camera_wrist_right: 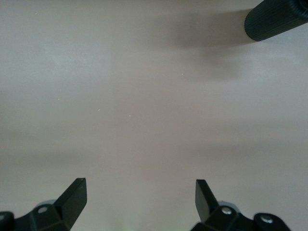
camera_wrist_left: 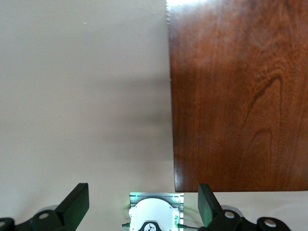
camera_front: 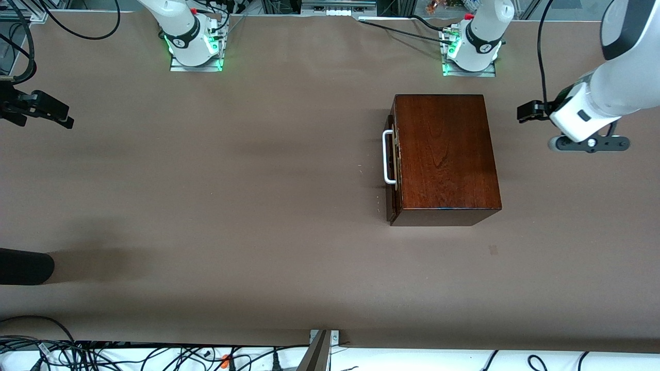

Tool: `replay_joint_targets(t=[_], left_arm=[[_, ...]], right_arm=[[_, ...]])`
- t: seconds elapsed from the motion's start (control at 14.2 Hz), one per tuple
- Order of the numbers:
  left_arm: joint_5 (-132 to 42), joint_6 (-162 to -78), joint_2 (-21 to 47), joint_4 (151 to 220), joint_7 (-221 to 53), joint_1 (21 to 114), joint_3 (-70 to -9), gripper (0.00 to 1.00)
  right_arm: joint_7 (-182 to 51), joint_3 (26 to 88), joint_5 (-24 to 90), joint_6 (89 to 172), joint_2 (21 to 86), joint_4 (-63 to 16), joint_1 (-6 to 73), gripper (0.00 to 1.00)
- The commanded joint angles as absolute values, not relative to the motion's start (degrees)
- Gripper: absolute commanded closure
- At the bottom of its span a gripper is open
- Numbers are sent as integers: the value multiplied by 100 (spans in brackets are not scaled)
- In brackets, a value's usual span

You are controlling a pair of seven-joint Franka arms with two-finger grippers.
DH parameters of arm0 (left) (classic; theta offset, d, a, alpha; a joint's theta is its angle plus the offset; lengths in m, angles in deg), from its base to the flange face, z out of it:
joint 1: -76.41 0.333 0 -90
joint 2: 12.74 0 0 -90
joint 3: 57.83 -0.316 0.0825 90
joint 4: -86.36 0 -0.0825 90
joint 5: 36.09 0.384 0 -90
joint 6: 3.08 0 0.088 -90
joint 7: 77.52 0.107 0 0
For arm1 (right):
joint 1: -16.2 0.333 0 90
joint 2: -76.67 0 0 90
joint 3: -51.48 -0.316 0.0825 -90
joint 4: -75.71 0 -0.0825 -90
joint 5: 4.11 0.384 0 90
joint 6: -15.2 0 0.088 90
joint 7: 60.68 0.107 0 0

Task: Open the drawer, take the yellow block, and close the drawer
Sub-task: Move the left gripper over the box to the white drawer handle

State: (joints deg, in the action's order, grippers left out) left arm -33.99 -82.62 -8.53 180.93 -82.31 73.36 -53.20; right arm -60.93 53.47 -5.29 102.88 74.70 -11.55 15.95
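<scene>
Drawer (camera_front: 392, 162) shut in box (camera_front: 443, 154), toward left arm's end of counter (camera_front: 258, 206); yellow block not visible. Left tool (camera_wrist_left: 142, 207) fingers apart beside box, right tool (camera_wrist_right: 140, 199) apart over bare counter. Risk: handle (camera_front: 388, 157) pull may drag box.

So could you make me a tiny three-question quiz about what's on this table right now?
1. True or false: the drawer of the wooden box is pulled out.
2. Which tool is closer to the box: A) the left tool, B) the right tool?
3. Fill in: the drawer's white handle faces the ___ arm's end of the table.

Key:
1. False; it sits shut, so the yellow block is not visible.
2. A; it hangs open beside the box, while the right tool hangs open over bare table.
3. Right.
</scene>
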Motion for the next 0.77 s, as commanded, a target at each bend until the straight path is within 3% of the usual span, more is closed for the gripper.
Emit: replay_joint_targets(t=[0.0, 0.7], left_arm=[[-3539, -8209, -677, 17953, -8077, 7307, -5168, 0], [-3618, -8227, -624, 17908, -8077, 7325, -5168, 0]], right_arm=[[-6173, 5280, -472, 10204, 7562, -1157, 1514, 0], [-6173, 5280, -472, 10186, 7562, -1157, 1514, 0]])
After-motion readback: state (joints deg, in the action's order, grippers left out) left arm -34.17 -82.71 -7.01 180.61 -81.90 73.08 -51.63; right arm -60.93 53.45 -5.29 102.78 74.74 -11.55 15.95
